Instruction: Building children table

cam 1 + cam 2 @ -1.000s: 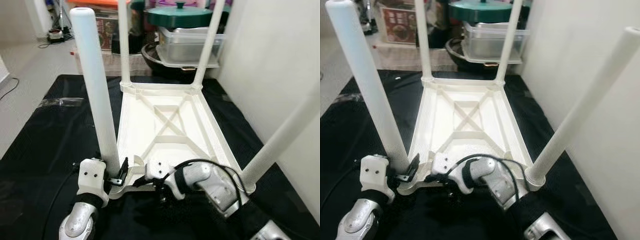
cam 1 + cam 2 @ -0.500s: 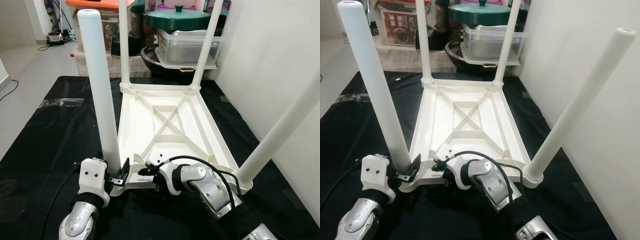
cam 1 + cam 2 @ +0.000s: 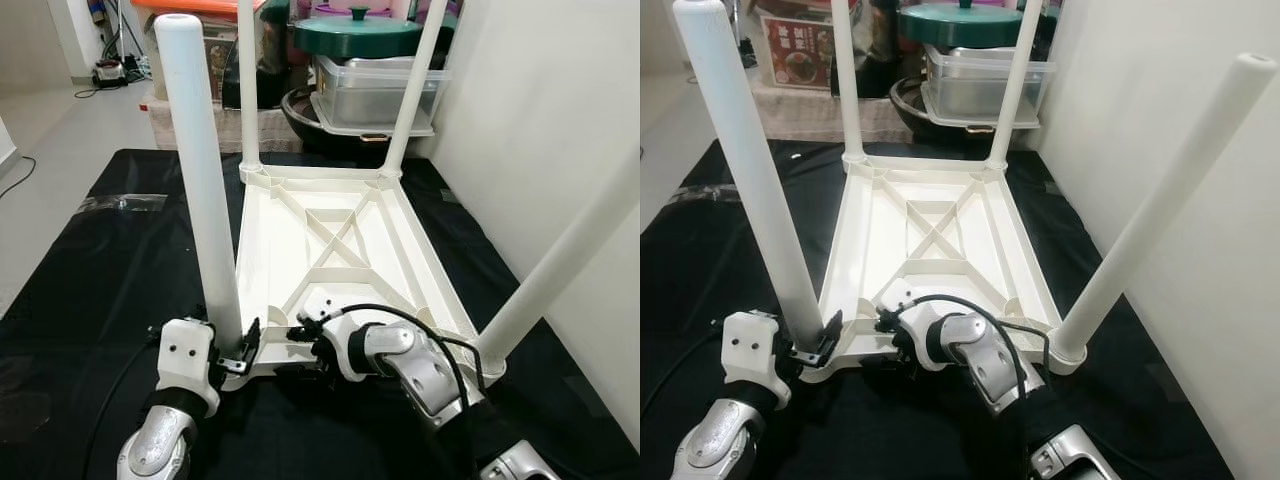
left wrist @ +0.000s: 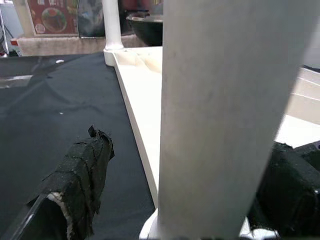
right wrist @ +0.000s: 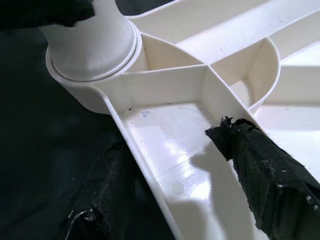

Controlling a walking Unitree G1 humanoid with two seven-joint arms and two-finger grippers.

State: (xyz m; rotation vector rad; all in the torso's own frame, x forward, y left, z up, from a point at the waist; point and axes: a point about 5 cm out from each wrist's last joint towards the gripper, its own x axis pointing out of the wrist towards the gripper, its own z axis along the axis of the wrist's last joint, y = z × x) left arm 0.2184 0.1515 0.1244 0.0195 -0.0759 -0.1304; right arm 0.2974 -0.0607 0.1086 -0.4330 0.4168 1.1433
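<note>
A white children's table (image 3: 340, 240) lies upside down on a black mat (image 3: 110, 270), its four legs pointing up. My left gripper (image 3: 245, 352) is at the base of the near left leg (image 3: 200, 180). In the left wrist view that leg (image 4: 225, 100) stands between the fingers (image 4: 80, 175), with a gap on one side, so the gripper is open. My right gripper (image 3: 300, 345) straddles the table's near rim (image 5: 145, 170) beside that leg's socket (image 5: 90, 45). One finger (image 5: 265, 170) is inside the tray and the other is outside, and the gripper is open.
A pale wall runs close along the right, next to the near right leg (image 3: 570, 260). Behind the table stand a clear plastic bin (image 3: 375, 95), a green-lidded pot (image 3: 357, 35) and boxes. A strip of clear tape lies on the mat's far left.
My right gripper has moved forward over the near rim. The table's near edge has stayed at about the same height. The left gripper stays at the leg.
</note>
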